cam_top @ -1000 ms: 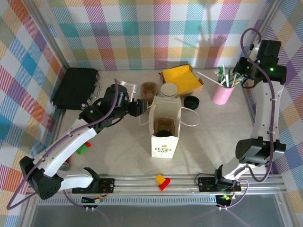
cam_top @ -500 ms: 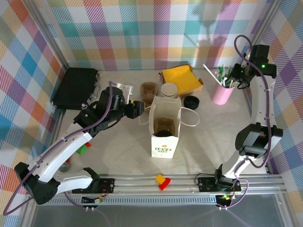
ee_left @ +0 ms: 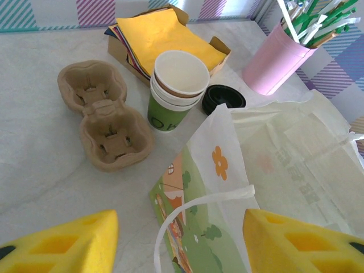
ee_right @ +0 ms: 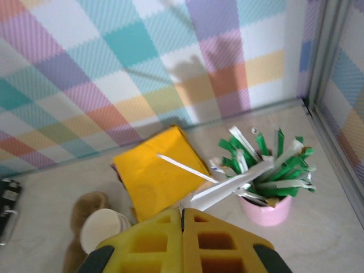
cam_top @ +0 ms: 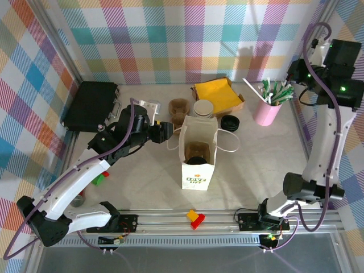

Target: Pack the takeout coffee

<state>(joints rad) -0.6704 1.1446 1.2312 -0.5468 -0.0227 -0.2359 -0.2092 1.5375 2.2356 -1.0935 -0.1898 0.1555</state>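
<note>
**Takeout coffee sits down inside the bag**

Takeout coffee (cam_top: 196,152) is at the bottom of the open white paper bag (cam_top: 197,173). We see its black lid through the bag's mouth, just past the left gripper's (cam_top: 169,129) fingertips and a little to their right.

We find that gripper about half open with nothing clamped. From its wrist camera the bag's near edge and a loop of its handle lie in the gap between the fingers. Ahead of it to the left lies a cardboard cup carrier (ee_left: 105,122), and straight ahead stands a stack of lidless cups (ee_left: 181,77).

The right gripper (ee_right: 183,215) is raised and closed tight. A white wrapped straw (ee_right: 239,181) runs out from between its tips towards the pink cup (ee_right: 266,209) ahead and to its right.
</note>
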